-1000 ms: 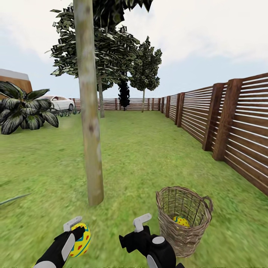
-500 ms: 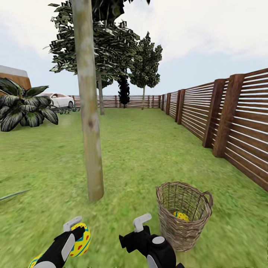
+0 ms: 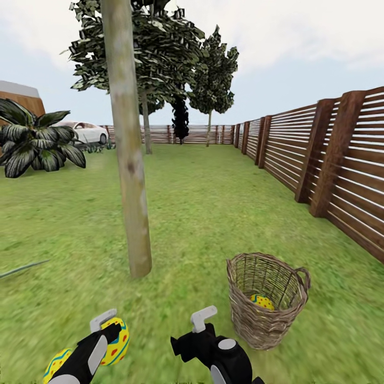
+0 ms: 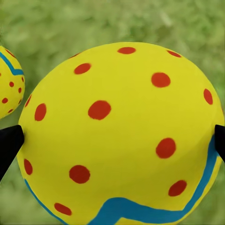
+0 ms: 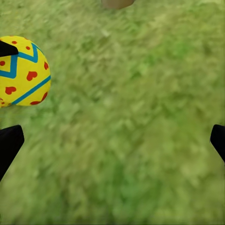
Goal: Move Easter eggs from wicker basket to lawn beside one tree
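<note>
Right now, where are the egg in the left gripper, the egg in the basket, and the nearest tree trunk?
held egg (image 4: 122, 136): left wrist view, dotted yellow shell.
basket egg (image 3: 262, 302): head view, yellow top showing inside the wicker.
tree trunk (image 3: 129, 160): head view, mid-trunk bark.

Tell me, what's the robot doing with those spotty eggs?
It is moving Easter eggs from the wicker basket to the grass by the tree. The left pincer is shut on one egg above the lawn. A second egg lies on the grass below it. A third egg sits in the basket. The right pincer is open and empty.
</note>
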